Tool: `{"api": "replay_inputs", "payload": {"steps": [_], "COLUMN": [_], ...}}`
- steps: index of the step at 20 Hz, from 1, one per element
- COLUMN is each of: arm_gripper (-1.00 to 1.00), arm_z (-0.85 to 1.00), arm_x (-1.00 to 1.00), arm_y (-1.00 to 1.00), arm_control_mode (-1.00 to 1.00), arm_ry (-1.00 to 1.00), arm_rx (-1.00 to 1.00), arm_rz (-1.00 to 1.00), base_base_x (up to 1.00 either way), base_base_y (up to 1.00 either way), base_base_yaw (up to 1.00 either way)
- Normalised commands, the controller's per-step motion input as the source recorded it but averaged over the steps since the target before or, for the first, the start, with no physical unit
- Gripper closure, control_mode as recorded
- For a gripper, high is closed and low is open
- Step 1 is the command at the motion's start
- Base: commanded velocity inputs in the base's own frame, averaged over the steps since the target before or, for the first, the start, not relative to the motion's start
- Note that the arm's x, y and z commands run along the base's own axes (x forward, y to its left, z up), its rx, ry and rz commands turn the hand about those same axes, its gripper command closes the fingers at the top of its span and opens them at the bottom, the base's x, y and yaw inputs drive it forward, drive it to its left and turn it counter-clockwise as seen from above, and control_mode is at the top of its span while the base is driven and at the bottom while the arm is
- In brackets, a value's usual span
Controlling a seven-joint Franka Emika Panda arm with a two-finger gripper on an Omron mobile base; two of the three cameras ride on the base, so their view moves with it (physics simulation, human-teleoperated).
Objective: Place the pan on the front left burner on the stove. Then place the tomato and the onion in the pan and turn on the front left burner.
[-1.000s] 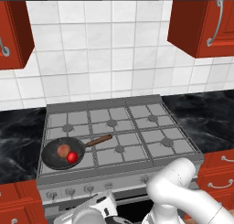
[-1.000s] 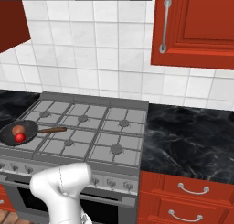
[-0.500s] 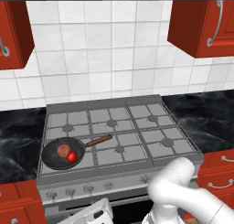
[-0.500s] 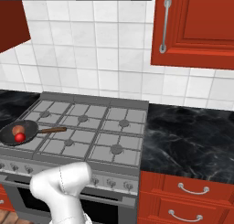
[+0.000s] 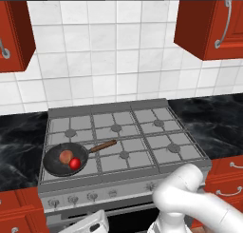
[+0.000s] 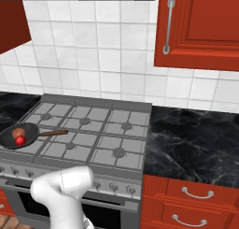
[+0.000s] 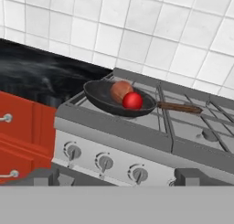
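Observation:
The black pan [image 5: 56, 164] sits on the stove [image 5: 142, 132] over the front left grate, its wooden handle [image 5: 102, 146] pointing right and back. The front left burner is hidden under it. In the pan lie the bright red tomato [image 5: 74, 164] and the duller onion [image 5: 66, 155], touching each other. The hand view shows the pan [image 7: 103, 101], onion [image 7: 119, 90] and tomato [image 7: 132, 100] from low in front of the stove. My gripper [image 7: 116, 179] is open, its fingertips [image 7: 45, 176] wide apart with nothing between them, level with the knob panel and below the pan.
A row of small round knobs [image 7: 105, 162] runs along the stove's front panel [image 5: 92, 196]. Black marble counter [image 6: 191, 139] flanks the stove on both sides. Red drawers [image 7: 18, 141] stand to the left of the oven front, and red cabinets [image 6: 200, 27] hang above.
My hand has sunk a little lower at the bottom of the left base view. The pan, tomato and onion have not moved.

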Motion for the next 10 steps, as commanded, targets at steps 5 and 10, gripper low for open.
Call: {"api": "replay_inputs", "payload": {"steps": [5, 10], "arm_gripper": [-1.0, -1.0], "arm_z": [-0.28, -0.32], "arm_x": [0.27, 0.23], "arm_y": [0.21, 0.26], "arm_control_mode": [-1.0, -1.0], "arm_ry": [0.0, -0.02], "arm_rx": [0.08, 0.08], "arm_rz": [-0.07, -0.11], "base_base_x": [0.0, 0.0], "base_base_y": [0.0, 0.0], "base_base_yaw": [0.0, 0.0]}}
